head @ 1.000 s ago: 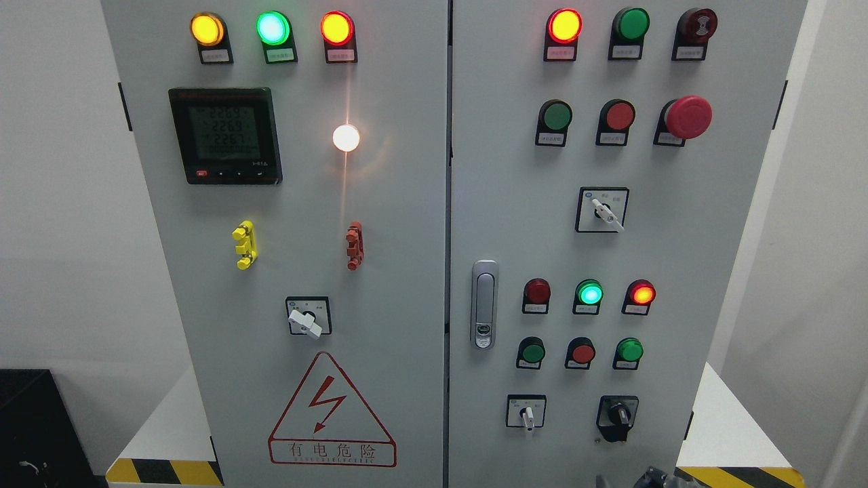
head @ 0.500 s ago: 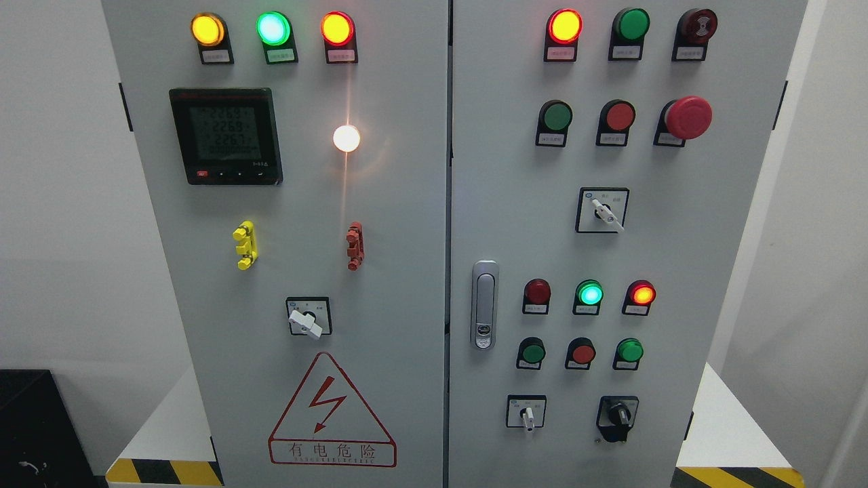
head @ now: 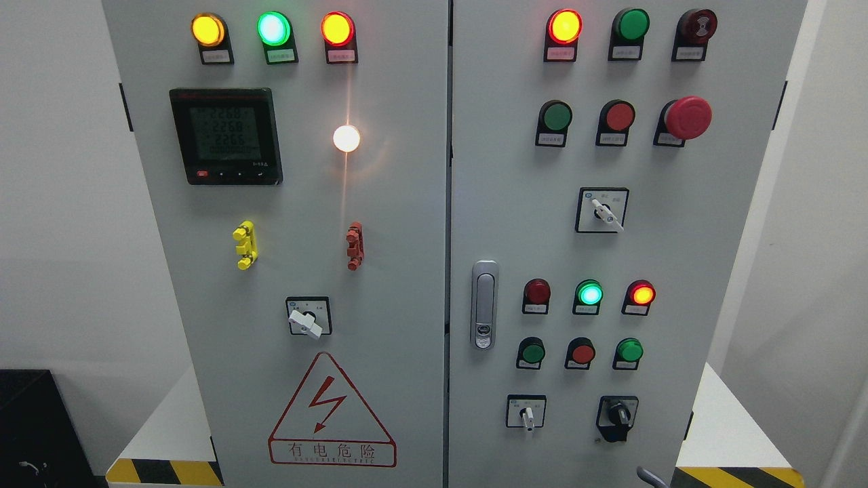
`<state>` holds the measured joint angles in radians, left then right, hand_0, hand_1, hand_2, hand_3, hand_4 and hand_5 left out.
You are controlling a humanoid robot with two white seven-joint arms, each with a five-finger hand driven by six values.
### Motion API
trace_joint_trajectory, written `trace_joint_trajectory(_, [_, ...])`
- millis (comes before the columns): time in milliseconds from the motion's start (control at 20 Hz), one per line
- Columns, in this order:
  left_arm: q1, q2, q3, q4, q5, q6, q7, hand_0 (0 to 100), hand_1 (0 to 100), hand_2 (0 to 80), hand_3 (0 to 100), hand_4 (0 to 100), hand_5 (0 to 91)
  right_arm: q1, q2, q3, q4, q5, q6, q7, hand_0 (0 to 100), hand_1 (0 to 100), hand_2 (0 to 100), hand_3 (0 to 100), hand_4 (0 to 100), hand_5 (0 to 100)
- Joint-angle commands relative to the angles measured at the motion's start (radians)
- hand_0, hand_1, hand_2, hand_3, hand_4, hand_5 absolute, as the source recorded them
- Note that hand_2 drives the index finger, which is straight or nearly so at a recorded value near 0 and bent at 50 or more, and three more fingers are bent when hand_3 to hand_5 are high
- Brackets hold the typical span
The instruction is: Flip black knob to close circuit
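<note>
The black knob (head: 618,413) sits on a black plate at the lower right of the grey cabinet's right door (head: 678,271). Its handle stands roughly upright, leaning slightly left. Only a thin grey curved tip of my right hand (head: 649,477) pokes up at the bottom edge, below and a little right of the knob and apart from it. The remainder of that hand is out of frame. My left hand is out of view.
A white-handled selector (head: 527,417) sits left of the knob, and another (head: 605,213) higher up. Round push buttons (head: 582,352) and lit lamps (head: 588,293) sit above the knob. A red mushroom button (head: 687,116) juts out at upper right. A door latch (head: 483,305) is mid-panel.
A second ago part of my right hand showed at the bottom edge. It dropped out of view, and now only a thin tip shows there again. The knob has not turned.
</note>
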<state>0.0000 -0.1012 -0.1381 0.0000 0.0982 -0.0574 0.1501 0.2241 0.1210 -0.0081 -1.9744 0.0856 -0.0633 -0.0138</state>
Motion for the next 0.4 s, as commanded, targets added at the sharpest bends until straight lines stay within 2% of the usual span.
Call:
trace_joint_trajectory(0, [0.023,0.000,0.000,-0.029,0.000,0.001,0.000,12,56,0.0,0,0,0.0,0.029,-0.001,-0.016,-0.037,-0.148,-0.013,0.052,0,0,4,14,11,0])
trace_joint_trajectory(200, [0.021,0.000,0.000,-0.029,0.000,0.001,0.000,12,56,0.0,0,0,0.0,0.052,-0.003,-0.021,-0.037,-0.164,-0.041,0.080,0,0,1,10,6,0])
trace_joint_trajectory(350, [0.023,0.000,0.000,-0.029,0.000,0.001,0.000,12,56,0.0,0,0,0.0,0.060,-0.004,-0.032,-0.038,-0.182,-0.041,0.081,0,0,0,8,4,0])
